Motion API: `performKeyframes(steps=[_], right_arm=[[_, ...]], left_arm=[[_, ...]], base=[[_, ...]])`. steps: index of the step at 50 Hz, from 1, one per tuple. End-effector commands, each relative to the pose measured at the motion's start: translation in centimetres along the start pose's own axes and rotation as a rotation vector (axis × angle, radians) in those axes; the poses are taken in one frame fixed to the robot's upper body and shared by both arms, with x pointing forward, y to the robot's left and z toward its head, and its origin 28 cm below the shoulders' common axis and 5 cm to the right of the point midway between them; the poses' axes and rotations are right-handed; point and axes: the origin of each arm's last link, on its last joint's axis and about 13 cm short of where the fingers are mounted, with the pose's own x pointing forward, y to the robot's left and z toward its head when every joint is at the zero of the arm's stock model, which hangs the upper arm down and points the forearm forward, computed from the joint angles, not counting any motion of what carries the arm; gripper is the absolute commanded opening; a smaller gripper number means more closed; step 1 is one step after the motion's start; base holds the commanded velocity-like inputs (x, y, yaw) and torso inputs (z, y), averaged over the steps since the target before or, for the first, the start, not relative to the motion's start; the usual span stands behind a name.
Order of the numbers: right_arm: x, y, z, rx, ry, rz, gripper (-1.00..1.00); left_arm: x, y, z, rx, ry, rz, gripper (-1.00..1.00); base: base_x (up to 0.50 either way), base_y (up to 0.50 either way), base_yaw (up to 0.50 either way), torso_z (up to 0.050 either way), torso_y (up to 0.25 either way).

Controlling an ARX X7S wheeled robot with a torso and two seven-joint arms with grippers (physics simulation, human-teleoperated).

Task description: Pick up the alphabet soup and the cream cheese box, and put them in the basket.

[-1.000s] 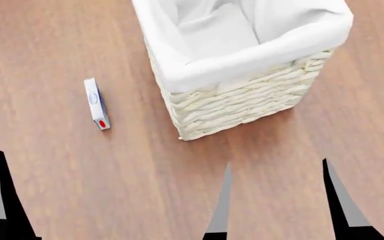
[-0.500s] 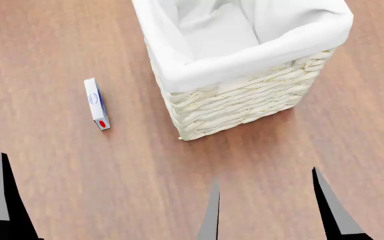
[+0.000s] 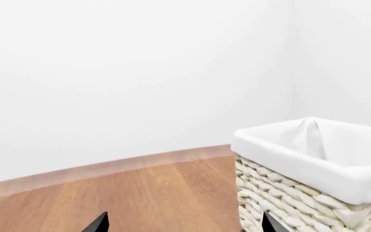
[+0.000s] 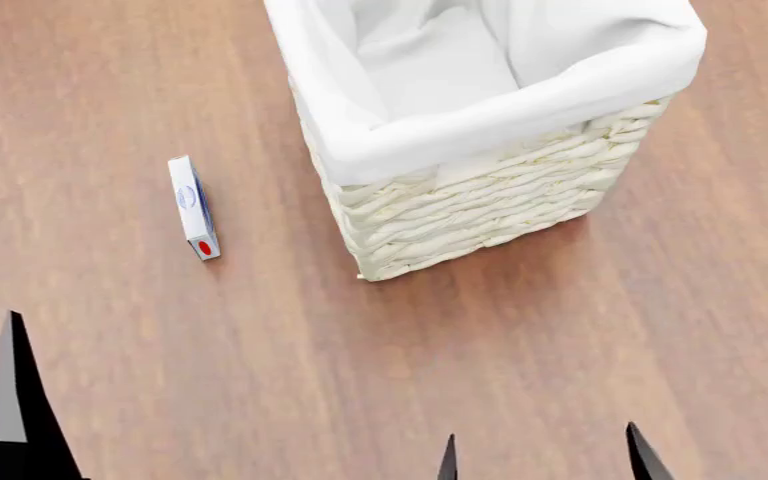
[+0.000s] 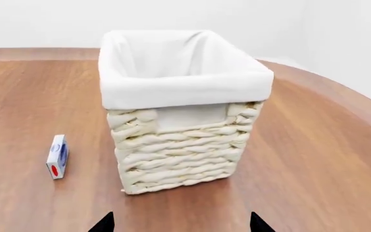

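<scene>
Wood table (image 4: 224,360): right pincer (image 4: 540,455) pulled back, open.

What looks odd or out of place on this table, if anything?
Little stands out. The basket stands upright and intact, its liner neatly folded over the rim. The cream cheese box stands on a thin edge rather than lying flat, left of the basket and apart from it. No soup can shows in any view.

The cream woven wicker basket (image 4: 491,205) looks rough, its white cloth liner (image 5: 172,87) soft and matt. The brown wooden table (image 4: 224,380) shows a smooth, faintly satin grain.
</scene>
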Motion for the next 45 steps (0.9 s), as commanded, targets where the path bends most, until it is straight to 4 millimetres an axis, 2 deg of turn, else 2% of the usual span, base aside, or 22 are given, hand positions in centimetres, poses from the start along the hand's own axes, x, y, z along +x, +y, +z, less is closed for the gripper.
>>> performKeyframes(steps=[1, 45], right_arm=[[-0.7, -0.3, -0.6, -0.001, 0.076, -0.021, 1.00], [-2.8, -0.8, -2.4, 0.039, 0.271, -0.009, 1.00]], left_arm=[[-0.1, -0.1, -0.2, -0.001, 0.006, -0.002, 1.00], [0.0, 0.0, -0.3, 0.002, 0.011, -0.008, 1.00]], base=[[0.00, 0.00, 0.00, 0.000, 0.000], [0.00, 0.00, 0.00, 0.000, 0.000]])
